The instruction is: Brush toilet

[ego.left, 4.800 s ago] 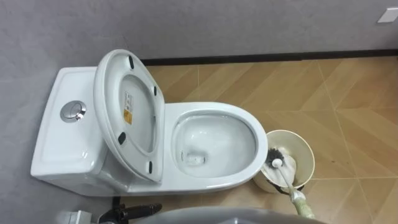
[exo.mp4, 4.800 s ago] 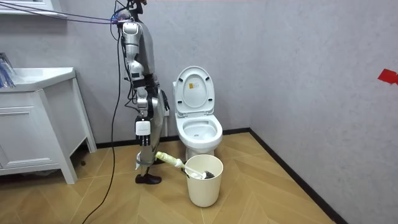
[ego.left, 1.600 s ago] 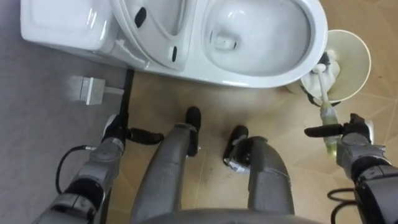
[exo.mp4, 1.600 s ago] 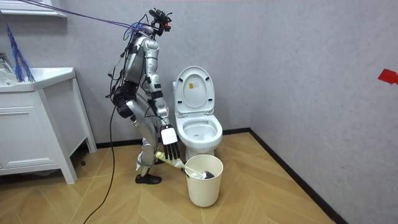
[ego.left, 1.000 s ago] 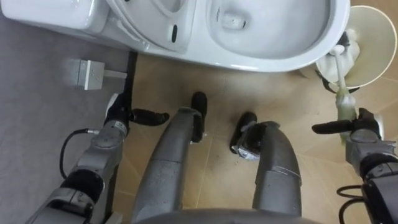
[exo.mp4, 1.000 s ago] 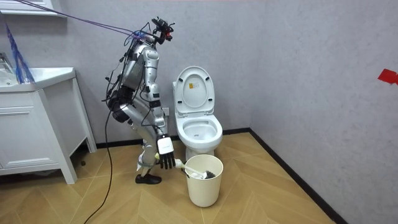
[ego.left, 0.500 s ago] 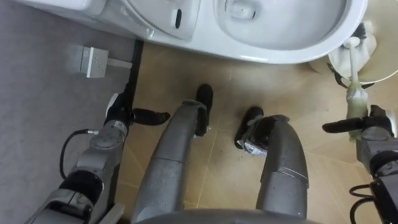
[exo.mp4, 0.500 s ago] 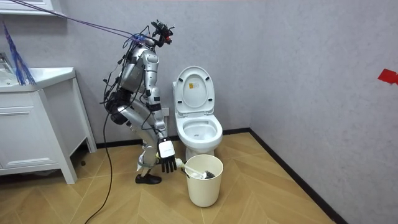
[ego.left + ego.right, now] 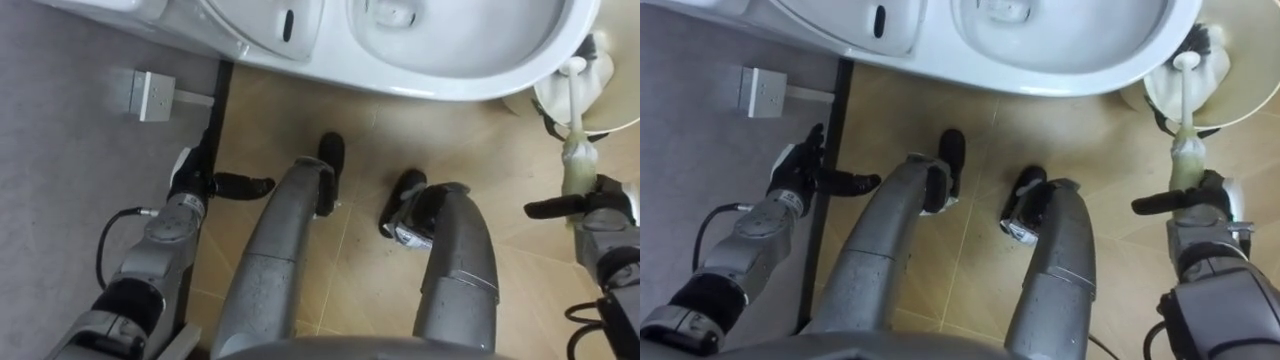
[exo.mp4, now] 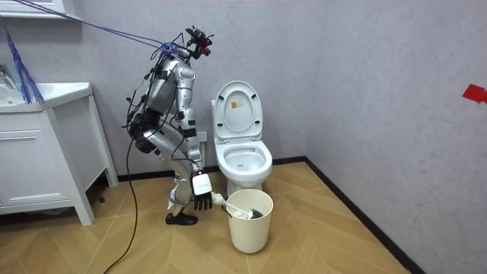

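Pale green plastic forms the grip of the brush.

Left eye view: the brush stands at 2 o'clock. Its head rests in the bucket, just beside the toilet. The grip end meets the right hand. That hand's thumb lies straight, pointing to 9 o'clock. The left hand hangs idle at 9 o'clock, fingers relaxed.

Room view: the robot crouches at the toilet's side, on the room view's left. The bucket stands at 6 o'clock from the toilet. The right hand's fingers hang unclenched beside the grip end and have not closed round it.

Right eye view: same layout. The grip end sits directly at 12 o'clock from the right hand.

Handling, as judged:
- The brush is probably light and stiff.
- Take hold on the thick green grip, well apart from the head.
- Smooth plastic may twist in the hand, so wrap it fully.
- The head may be wet and drip.
- The bucket looks light, so lift the brush clear of its rim or it may tip.
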Tool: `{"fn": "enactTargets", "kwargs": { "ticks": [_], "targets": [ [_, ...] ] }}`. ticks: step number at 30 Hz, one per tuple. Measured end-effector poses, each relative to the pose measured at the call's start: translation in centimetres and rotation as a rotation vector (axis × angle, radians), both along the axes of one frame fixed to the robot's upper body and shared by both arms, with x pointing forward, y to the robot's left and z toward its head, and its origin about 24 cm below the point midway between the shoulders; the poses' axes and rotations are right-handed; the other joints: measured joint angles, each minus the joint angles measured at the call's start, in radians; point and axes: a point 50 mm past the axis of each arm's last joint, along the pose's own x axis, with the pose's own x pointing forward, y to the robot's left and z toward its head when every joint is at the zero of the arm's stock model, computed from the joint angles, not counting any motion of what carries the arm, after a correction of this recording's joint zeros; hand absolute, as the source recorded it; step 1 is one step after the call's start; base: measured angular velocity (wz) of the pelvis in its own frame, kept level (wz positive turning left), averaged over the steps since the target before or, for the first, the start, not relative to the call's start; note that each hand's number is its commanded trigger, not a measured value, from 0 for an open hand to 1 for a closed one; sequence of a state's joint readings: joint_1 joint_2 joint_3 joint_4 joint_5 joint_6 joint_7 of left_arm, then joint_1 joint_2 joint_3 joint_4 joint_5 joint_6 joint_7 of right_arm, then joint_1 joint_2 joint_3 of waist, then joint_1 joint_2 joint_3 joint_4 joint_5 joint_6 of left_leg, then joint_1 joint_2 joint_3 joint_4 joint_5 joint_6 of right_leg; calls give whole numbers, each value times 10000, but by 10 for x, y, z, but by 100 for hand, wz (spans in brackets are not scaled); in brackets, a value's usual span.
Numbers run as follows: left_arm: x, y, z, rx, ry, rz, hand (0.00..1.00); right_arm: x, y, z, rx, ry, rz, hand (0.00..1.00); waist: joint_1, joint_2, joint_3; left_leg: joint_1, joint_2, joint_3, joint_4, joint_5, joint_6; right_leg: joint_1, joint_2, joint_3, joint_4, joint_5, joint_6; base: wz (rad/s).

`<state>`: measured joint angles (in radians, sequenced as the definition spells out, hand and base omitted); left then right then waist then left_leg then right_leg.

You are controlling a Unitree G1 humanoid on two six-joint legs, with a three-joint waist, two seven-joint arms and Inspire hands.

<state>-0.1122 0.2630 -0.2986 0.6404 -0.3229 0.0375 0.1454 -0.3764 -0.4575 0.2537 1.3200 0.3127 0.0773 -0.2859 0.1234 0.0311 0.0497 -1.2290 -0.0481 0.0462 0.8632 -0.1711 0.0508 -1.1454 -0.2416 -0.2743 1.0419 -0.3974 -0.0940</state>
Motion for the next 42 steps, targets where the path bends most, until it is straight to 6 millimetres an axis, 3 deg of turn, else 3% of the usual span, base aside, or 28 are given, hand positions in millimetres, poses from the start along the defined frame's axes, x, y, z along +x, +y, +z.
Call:
{"fn": "enactTargets", "kwargs": {
  "ticks": [13, 19, 23, 28, 34, 38, 40, 42],
  "targets": [
    [-1, -3, 1, -190, -49, -217, 0, -5, 3, -6, 950, -151, -534, 100, 7, -2, -6, 30, 19, 33, 359, -100, -3, 30, 12, 94, 314, -56, 5, 0],
    [-11, -1, -5, -206, 256, -145, 0, -10, 6, -11, 1670, -552, -1359, 100, 72, 16, -22, 565, 64, 10, 261, -107, -19, 571, 164, 102, 91, 6, 44, -5],
    [-21, 1, -12, -201, 573, -52, 0, -24, 12, -22, 2195, -422, -1922, 100, 123, 94, -95, 1278, 178, -71, -251, -29, -118, 1368, 390, -13, -613, 148, 147, -6],
    [-34, 6, -20, -256, 1034, 95, 0, -41, 14, -32, 2558, -199, -2454, 100, 81, 80, -110, 2573, 159, -37, -1244, 160, -117, 2593, 512, -43, -1548, 408, 240, -3],
    [-59, 22, -36, -104, 1972, 775, 0, -59, 14, -39, 3469, -351, -3390, 100, -237, 25, -158, 4408, 280, -65, -2326, 233, -110, 4512, 831, -147, -2958, 701, 273, -5],
    [-79, 37, -46, -74, 2629, 1428, 0, -79, 21, -51, 4343, -482, -4480, 100, -504, -221, -284, 5833, 333, -16, -3187, 243, -113, 5974, 917, -304, -3923, 797, 386, 1],
    [-89, 42, -48, -177, 2829, 1701, 0, -92, 25, -57, 4600, -252, -4862, 100, -649, -298, -316, 6494, 348, -32, -3536, 240, -117, 6726, 1096, -299, -4482, 856, 481, 6],
    [-102, 48, -51, -305, 3021, 2060, 0, -112, 32, -65, 4815, 62, -5282, 100, -640, -428, -419, 7210, 369, -48, -4007, 216, -159, 7553, 1324, -295, -5284, 1010, 556, -4]
  ]
}}
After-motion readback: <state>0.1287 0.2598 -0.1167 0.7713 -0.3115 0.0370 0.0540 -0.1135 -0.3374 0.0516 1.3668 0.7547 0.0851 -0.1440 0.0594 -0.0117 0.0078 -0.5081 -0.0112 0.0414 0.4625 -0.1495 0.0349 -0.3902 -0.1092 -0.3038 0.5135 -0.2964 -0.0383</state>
